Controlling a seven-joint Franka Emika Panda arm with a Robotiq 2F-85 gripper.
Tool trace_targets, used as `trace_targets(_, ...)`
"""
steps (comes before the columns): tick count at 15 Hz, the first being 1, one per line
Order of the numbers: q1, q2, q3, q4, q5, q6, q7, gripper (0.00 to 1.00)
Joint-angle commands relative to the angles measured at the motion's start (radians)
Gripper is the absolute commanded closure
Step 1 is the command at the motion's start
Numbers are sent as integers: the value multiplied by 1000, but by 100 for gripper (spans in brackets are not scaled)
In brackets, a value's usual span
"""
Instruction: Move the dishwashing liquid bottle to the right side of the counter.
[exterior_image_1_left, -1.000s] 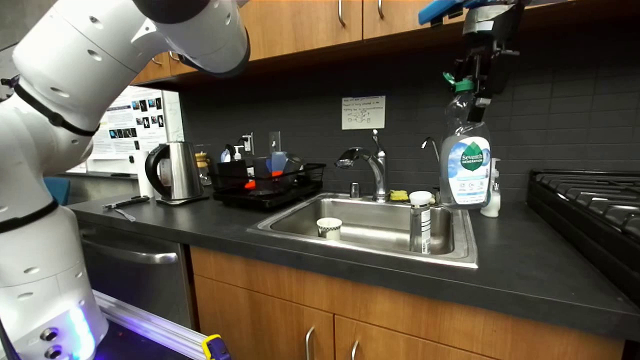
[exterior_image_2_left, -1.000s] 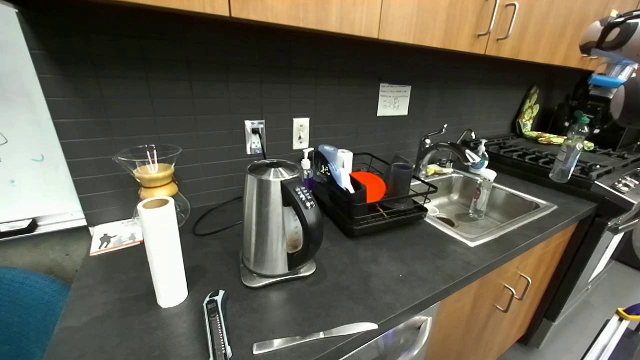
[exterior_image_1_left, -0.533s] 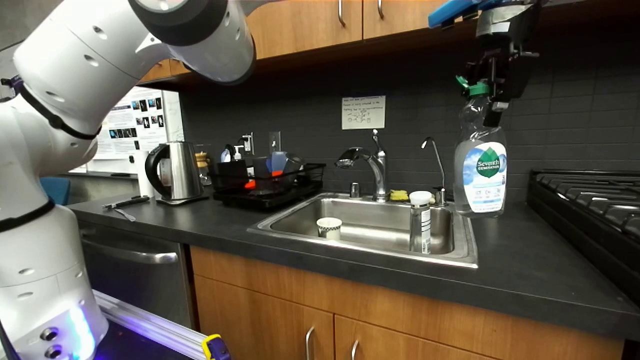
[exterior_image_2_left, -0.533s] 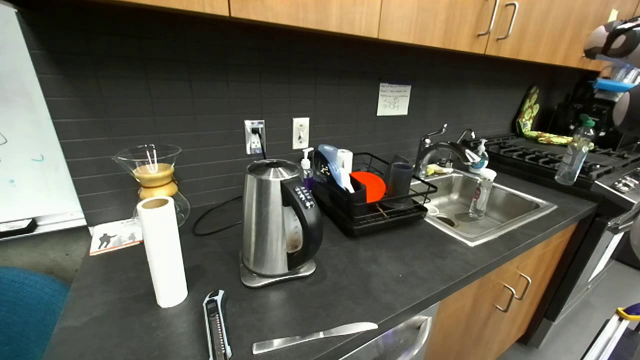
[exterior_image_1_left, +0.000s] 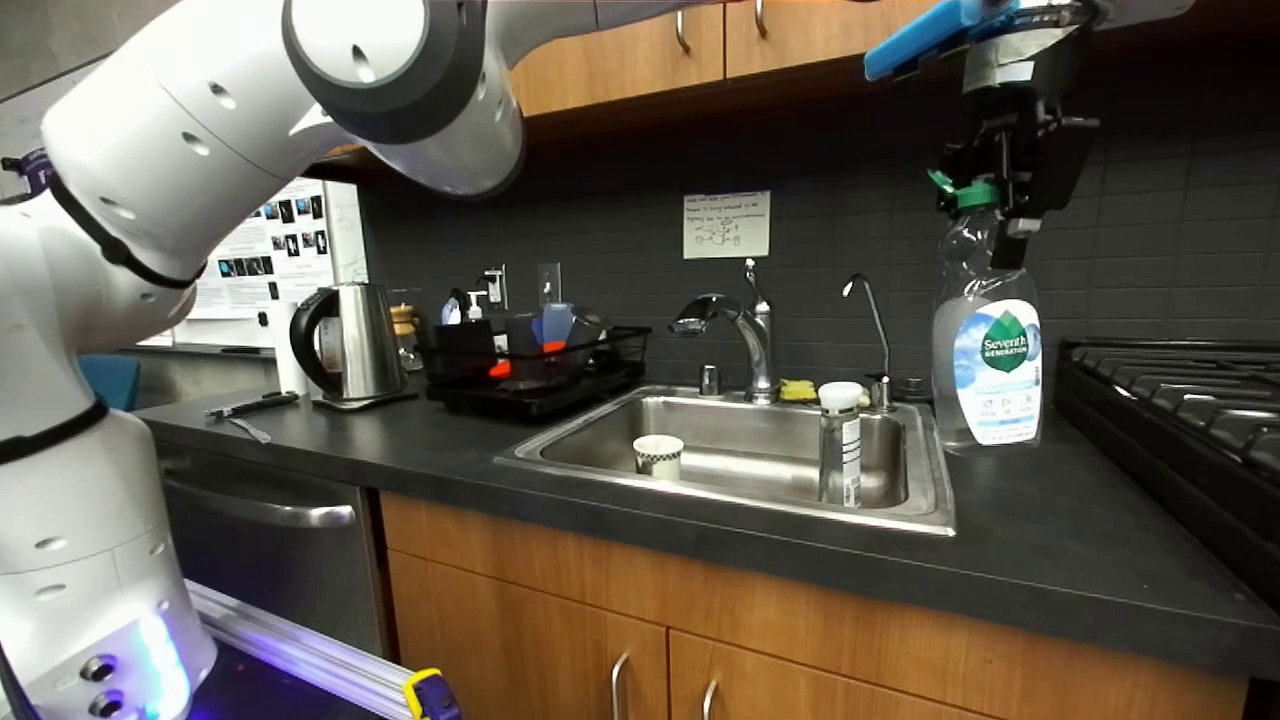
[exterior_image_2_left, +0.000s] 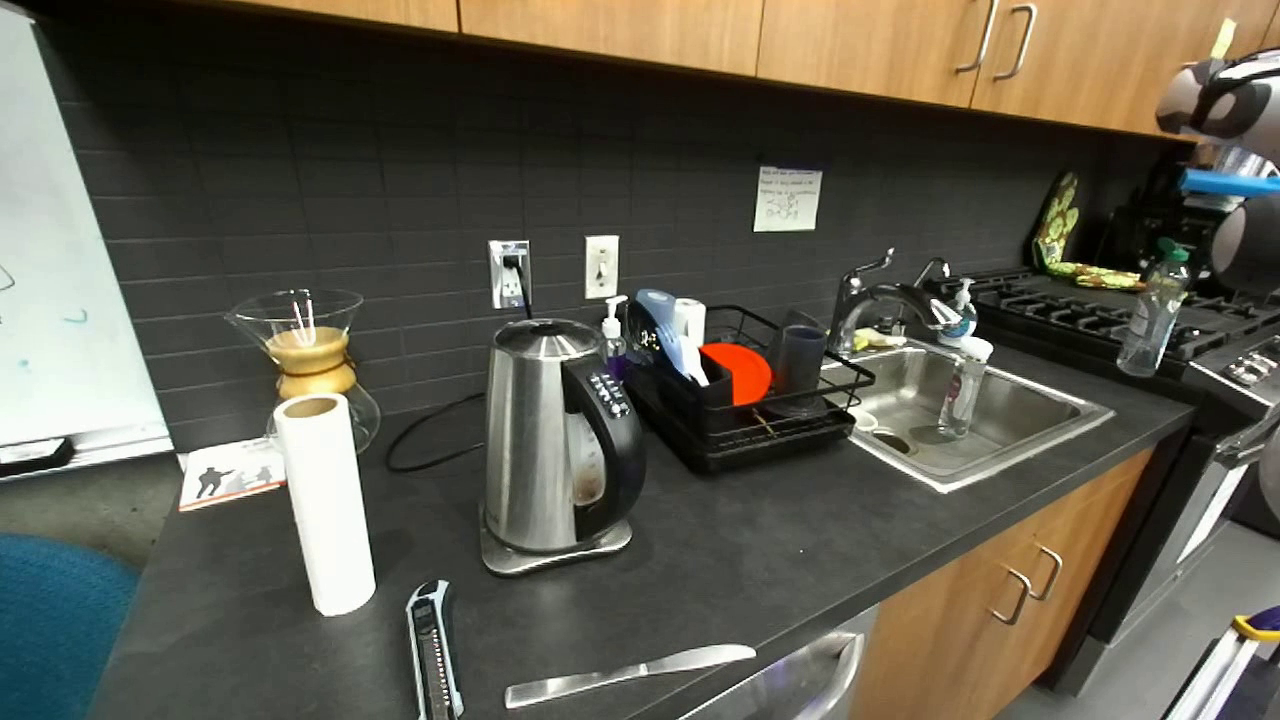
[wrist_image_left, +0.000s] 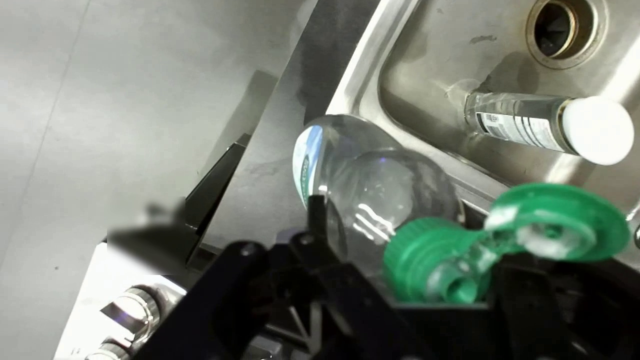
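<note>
Bottle (exterior_image_1_left: 985, 345) in the gripper (exterior_image_1_left: 1003, 222), right of frame

In both exterior views the bottle is toward the right of the frame. In an exterior view its label (exterior_image_1_left: 1000, 370) faces the camera; it is close to upright and shows between the right rim of the sink (exterior_image_1_left: 925, 495) and the stove (exterior_image_1_left: 1140, 435). The counter (exterior_image_1_left: 1080, 560) spreads below, across the lower right; whether the base touches it I cannot tell. The jaws are clenched on the neck, just under the green cap (wrist_image_left: 422, 260), whose lid is flipped up.

In the wrist view the gripper comes in from the bottom, with the bottle in the middle, the sink at upper right and knobs (wrist_image_left: 137, 310) at lower left.

In the sink, a white-topped jar (exterior_image_1_left: 838, 450) stands toward the right and a cup (exterior_image_1_left: 658, 457) toward the left, with the faucet (exterior_image_1_left: 755, 345) behind.

In an exterior view the kettle (exterior_image_2_left: 545, 440) stands left of middle, the rack (exterior_image_2_left: 715, 455) right of middle, a roll (exterior_image_2_left: 325, 505) farther left, and a knife (exterior_image_2_left: 630, 675) lies near the bottom edge.
</note>
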Motion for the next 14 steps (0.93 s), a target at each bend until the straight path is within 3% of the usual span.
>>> trace_targets(1, -11, 51, 22, 92, -46, -21, -3, 66)
trace_targets(3, -13, 69, 28, 104, -54, -17, -3, 66)
trace_targets(4, 5, 13, 3, -8, -41, 33, -13, 66)
trace_targets(5, 5, 17, 5, -8, -40, 42, -13, 66)
trace_targets(6, -13, 81, 34, 102, -53, 1, -2, 66)
trace_targets(7, -14, 84, 37, 103, -51, 3, 0, 66)
trace_targets(8, 3, 28, 12, -7, -35, 55, -6, 66)
trace_targets(9, 3, 30, 12, -9, -35, 60, -4, 66)
trace_targets(10, -13, 94, 38, 102, -52, 16, 6, 66)
trace_targets(11, -14, 96, 39, 104, -52, 17, 7, 66)
trace_targets(12, 3, 35, 13, -8, -38, 69, 0, 66)
trace_targets(14, 4, 39, 8, -8, -45, 89, 1, 66)
